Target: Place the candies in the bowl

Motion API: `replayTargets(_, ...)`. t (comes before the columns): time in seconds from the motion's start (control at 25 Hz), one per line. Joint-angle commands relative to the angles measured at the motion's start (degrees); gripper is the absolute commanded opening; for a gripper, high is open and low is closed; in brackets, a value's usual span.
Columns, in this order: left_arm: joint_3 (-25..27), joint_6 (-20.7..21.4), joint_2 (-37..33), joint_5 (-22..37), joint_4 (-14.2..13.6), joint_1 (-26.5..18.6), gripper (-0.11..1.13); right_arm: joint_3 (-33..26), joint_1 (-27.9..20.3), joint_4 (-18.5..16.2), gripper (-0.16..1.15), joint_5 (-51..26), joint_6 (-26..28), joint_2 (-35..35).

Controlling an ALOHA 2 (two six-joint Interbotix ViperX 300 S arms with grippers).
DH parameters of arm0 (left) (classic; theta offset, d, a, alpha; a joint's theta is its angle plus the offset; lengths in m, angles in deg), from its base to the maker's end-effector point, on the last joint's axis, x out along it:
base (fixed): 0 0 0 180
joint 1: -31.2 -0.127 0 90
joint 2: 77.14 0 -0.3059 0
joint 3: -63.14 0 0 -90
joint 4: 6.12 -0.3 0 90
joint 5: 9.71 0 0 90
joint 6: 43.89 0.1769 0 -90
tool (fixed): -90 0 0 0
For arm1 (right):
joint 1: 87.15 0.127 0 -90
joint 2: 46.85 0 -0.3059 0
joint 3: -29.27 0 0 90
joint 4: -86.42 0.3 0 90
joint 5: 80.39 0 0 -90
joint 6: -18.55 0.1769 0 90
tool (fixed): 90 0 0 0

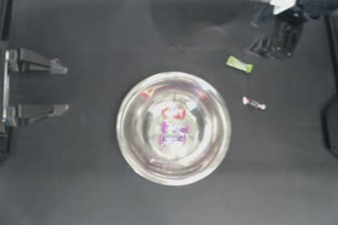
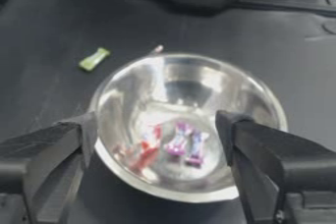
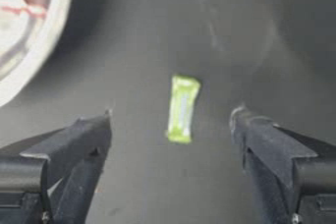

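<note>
Three candies sit in the silver metal bowl [image 1: 173,128] at mid-table: a red-pink candy [image 1: 174,114], a magenta-purple candy [image 1: 175,129] and a purple candy [image 1: 172,140], lined up one behind another on the reflective floor, their colours doubled in the sheen. I have the right gripper [image 1: 272,47] hovering near the far right corner of the table, jaws spread wide, and in its wrist view the lime green candy [image 3: 182,108] lies flat on the table just ahead of the tips, lined up with the gap between them and touching neither. The red-white candy [image 1: 253,103] rests farther from that gripper, in front of the green one and to the right of the bowl but apart from both. My left gripper [image 1: 61,88] waits at the left edge, jaws also wide apart, well clear of the bowl; its wrist camera looks across the bowl at the three sweets inside. Past the far rim in that view only a sliver of the red-white candy shows, the rest hidden by the bowl. Red smears on the bowl's inner wall appear to be reflections, though I cannot say for certain. The table [image 1: 79,179] is dark and matte, with a rail along its far edge.
</note>
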Motion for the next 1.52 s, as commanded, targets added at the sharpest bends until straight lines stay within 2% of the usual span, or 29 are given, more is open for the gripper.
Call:
replayTargets(0.04, -0.18, 0.00, -0.70, -0.44, 0.09, -0.35, 1.01, -1.32, -0.09, -0.44, 1.00, 0.09, -0.09, 3.60)
replayTargets(0.44, 1.05, 0.09, -2.81, -0.44, 0.09, -0.88, 1.01, -0.53, 0.97, -1.49, 1.00, 2.90, 0.26, 12.57)
replayTargets(1.0, 0.62, 0.00, -2.20, -0.44, 0.18, -0.88, 1.01, 1.05, 1.05, -1.76, 1.00, 8.70, 0.53, 19.69)
replayTargets(1.52, 0.53, -0.09, -2.20, -0.44, 0.26, -0.88, 1.01, 0.70, 1.05, -1.76, 0.99, 9.58, 0.62, 23.20)
